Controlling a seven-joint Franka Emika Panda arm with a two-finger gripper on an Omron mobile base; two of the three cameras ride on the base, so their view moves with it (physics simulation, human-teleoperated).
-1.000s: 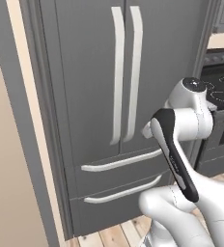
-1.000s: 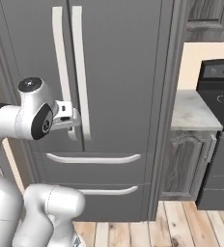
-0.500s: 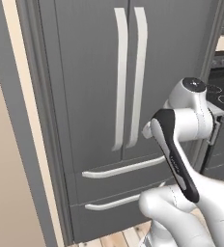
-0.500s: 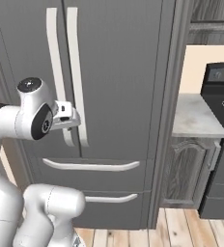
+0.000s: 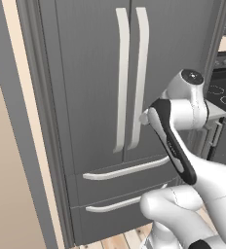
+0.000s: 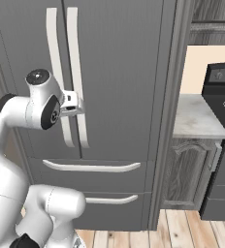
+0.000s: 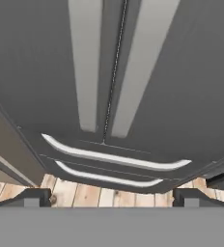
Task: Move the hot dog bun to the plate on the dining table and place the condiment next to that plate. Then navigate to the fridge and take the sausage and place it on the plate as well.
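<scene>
After rolling closer, now sits square before the fridge [image 5: 100,97], doors shut and looming larger than a second ago, so fetching the sausage starts here. Faces the twin bar handles [image 6: 68,72] at the door seam, drawers below. Holds the gripper [image 7: 111,195] jaws spread wide and empty, near the handles, not touching. Needs a door pulled next, probably.

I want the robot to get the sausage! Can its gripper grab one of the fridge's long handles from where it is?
Probably yes. The open gripper faces the closed fridge doors, nothing stands between it and the two long handles, though it isn't touching them yet.
</scene>
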